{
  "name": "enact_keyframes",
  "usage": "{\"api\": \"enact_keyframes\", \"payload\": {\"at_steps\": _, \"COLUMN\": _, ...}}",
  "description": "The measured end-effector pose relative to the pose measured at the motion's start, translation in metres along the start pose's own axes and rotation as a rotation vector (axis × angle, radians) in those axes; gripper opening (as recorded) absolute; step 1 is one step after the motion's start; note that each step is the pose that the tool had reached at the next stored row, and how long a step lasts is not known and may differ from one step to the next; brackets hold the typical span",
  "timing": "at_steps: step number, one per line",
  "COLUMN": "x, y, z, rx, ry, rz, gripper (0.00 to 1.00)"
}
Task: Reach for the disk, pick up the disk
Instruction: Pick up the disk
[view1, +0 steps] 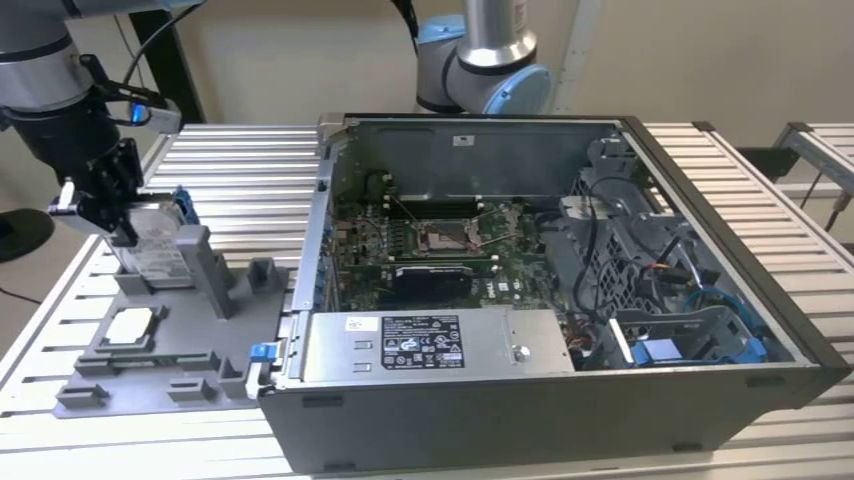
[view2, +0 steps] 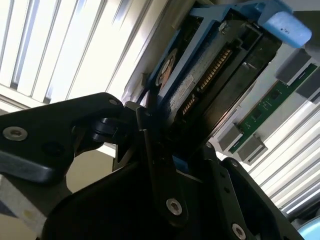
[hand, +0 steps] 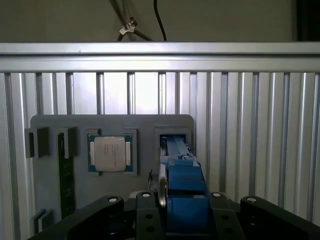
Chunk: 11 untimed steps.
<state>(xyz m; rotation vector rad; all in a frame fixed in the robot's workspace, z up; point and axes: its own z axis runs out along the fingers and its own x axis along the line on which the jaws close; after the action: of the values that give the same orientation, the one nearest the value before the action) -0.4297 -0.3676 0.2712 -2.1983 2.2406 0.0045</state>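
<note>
At the exterior view's left, the arm's tool (view1: 124, 230) hangs over a grey fixture tray (view1: 174, 350) on the slatted metal counter (view1: 227, 160). The tool is clenched on the disk (view1: 160, 240), which stands on edge at the tray's far end with a blue rail showing along its upper side. I cannot tell whether the disk's lower edge is in the tray's slot or clear of it.

The second wrist view shows a black finger (view2: 155, 165) pressed against the disk (view2: 215, 75), whose connector pins and blue rails are visible. In the first wrist view the disk's blue edge (hand: 182, 185) runs between the two fingers down to the tray (hand: 145, 125). A square silver chip (hand: 110, 153) sits in a recess just beside it.

An open computer case (view1: 534, 400) stands at the tray's other side, toward the exterior view's right.
</note>
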Motion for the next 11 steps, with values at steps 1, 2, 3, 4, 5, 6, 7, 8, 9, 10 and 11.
{"api": "enact_keyframes", "payload": {"at_steps": 1, "x": 0.0000, "y": 0.0000, "z": -0.0011, "rx": 0.0000, "ry": 0.0000, "rz": 0.000, "gripper": 0.00}}
{"api": "enact_keyframes", "payload": {"at_steps": 2, "x": 0.0000, "y": 0.0000, "z": -0.0022, "rx": 0.0001, "ry": 0.0000, "rz": 0.000, "gripper": 0.00}}
{"api": "enact_keyframes", "payload": {"at_steps": 3, "x": 0.0000, "y": 0.0000, "z": -0.0036, "rx": -0.0001, "ry": 0.0000, "rz": 0.000, "gripper": 0.00}}
{"api": "enact_keyframes", "payload": {"at_steps": 4, "x": 0.0000, "y": 0.0000, "z": -0.0049, "rx": -0.0001, "ry": 0.0000, "rz": 0.000, "gripper": 0.00}}
{"api": "enact_keyframes", "payload": {"at_steps": 5, "x": 0.0000, "y": 0.0000, "z": -0.0062, "rx": -0.0001, "ry": 0.0000, "rz": 0.000, "gripper": 0.00}}
{"api": "enact_keyframes", "payload": {"at_steps": 6, "x": -0.0001, "y": 0.0000, "z": -0.0077, "rx": -0.0001, "ry": 0.0000, "rz": 0.000, "gripper": 0.00}}
{"api": "enact_keyframes", "payload": {"at_steps": 7, "x": -0.0001, "y": 0.0000, "z": -0.0090, "rx": -0.0001, "ry": 0.0000, "rz": 0.000, "gripper": 0.00}}
{"api": "enact_keyframes", "payload": {"at_steps": 8, "x": -0.0001, "y": 0.0000, "z": -0.0102, "rx": -0.0001, "ry": 0.0000, "rz": 0.000, "gripper": 0.00}}
{"api": "enact_keyframes", "payload": {"at_steps": 9, "x": -0.0001, "y": 0.0000, "z": -0.0114, "rx": 0.0000, "ry": 0.0000, "rz": 0.000, "gripper": 0.00}}
{"api": "enact_keyframes", "payload": {"at_steps": 10, "x": -0.0001, "y": 0.0000, "z": -0.0127, "rx": 0.0000, "ry": 0.0000, "rz": 0.000, "gripper": 0.00}}
{"api": "enact_keyframes", "payload": {"at_steps": 11, "x": -0.0001, "y": 0.0000, "z": -0.0141, "rx": 0.0000, "ry": 0.0000, "rz": 0.000, "gripper": 0.00}}
